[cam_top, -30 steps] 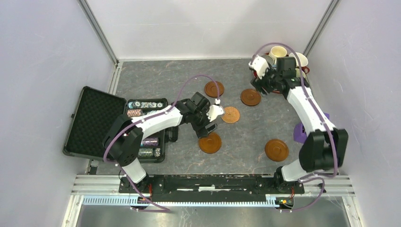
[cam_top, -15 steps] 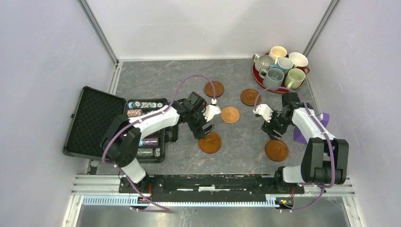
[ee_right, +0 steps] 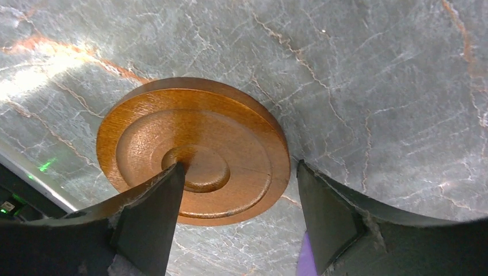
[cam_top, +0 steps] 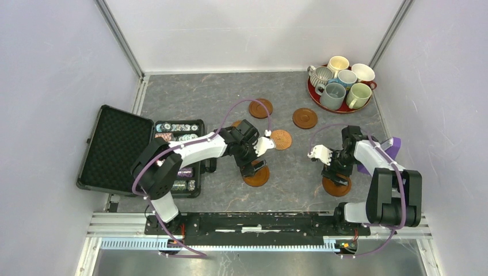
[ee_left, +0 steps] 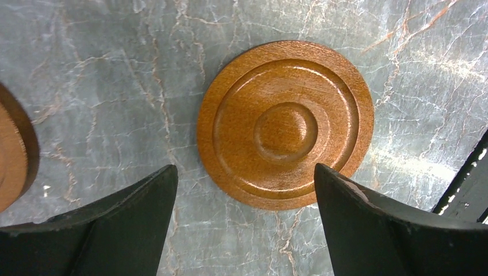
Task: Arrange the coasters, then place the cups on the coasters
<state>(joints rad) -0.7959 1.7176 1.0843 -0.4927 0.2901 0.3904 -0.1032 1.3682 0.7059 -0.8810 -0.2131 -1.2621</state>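
Observation:
Several brown coasters lie on the grey marbled table: one (cam_top: pixel 260 107) and one (cam_top: pixel 304 118) at the back, a lighter one (cam_top: pixel 281 139) in the middle, two at the front. My left gripper (cam_top: pixel 257 159) hangs open over the front-left coaster (cam_top: pixel 256 177); in the left wrist view this coaster (ee_left: pixel 285 123) lies just ahead of the open left gripper (ee_left: pixel 244 168). My right gripper (cam_top: pixel 333 170) is open over the front-right coaster (cam_top: pixel 337 186). In the right wrist view the right gripper (ee_right: pixel 240 165) has one finger above that coaster's (ee_right: pixel 193 149) centre and the other outside its rim. The cups (cam_top: pixel 339 77) stand together at the back right.
The cups sit on a dark red round tray (cam_top: pixel 312 92). An open black case (cam_top: pixel 115 146) with poker chips (cam_top: pixel 178 127) lies at the left. A purple object (cam_top: pixel 384 150) stands by the right arm. Another coaster's edge (ee_left: pixel 14 149) shows at the left of the left wrist view.
My right arm has swung from the cup tray down to the front-right coaster. My left gripper has moved only a little, down over the front-left one.

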